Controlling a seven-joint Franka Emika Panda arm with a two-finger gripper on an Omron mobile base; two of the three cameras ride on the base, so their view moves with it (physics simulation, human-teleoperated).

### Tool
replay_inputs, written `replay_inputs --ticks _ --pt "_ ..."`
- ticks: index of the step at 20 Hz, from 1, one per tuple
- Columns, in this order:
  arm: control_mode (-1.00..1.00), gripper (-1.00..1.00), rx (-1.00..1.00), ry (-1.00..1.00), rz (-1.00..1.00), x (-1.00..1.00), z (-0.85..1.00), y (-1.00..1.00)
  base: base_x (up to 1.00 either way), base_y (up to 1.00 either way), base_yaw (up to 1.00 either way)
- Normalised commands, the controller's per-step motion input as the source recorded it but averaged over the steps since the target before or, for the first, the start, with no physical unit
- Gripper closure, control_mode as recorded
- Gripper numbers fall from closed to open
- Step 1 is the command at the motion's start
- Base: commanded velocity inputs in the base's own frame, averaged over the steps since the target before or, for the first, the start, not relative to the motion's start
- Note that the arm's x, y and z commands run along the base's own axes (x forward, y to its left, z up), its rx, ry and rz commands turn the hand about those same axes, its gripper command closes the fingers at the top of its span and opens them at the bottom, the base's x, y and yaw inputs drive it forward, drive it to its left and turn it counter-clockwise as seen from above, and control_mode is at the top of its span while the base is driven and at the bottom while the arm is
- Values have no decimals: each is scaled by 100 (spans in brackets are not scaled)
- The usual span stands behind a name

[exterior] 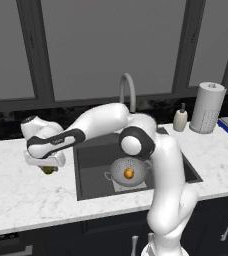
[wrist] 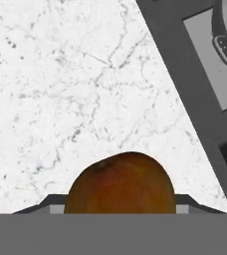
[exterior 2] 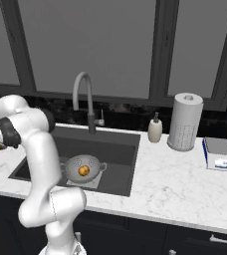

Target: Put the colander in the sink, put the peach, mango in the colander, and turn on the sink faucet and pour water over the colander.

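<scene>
Gripper (exterior: 48, 168) sits over the marble counter (exterior: 21, 195) left of the sink (exterior: 93, 162), its jaws pinching the mango (exterior: 48, 170), which fills the space between your fingertips in the hand view. Off to the hand's side, down in the basin, the colander (exterior: 130, 172) stands on the pale floor patch with the peach (exterior: 129, 173) already inside. Behind it rises the faucet (exterior: 127, 90), not yet touched. Your risk from here, as I judge it: the fruit is rounded and held near its end, so a quick swing toward the basin could roll it free onto the counter, or a release off-centre could send it past the colander's rim.
</scene>
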Motion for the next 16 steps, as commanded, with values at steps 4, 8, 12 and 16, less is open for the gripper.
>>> replay_inputs --ticks 4,8,12,16 --pt "-100 100 9 -2 0 -21 25 -100 0 0 0" --pt "-100 100 12 0 0 -4 22 -100 0 0 0" --pt "-100 100 9 0 0 -3 14 -100 0 0 0" --pt "-100 100 5 0 0 -2 2 -100 0 0 0"
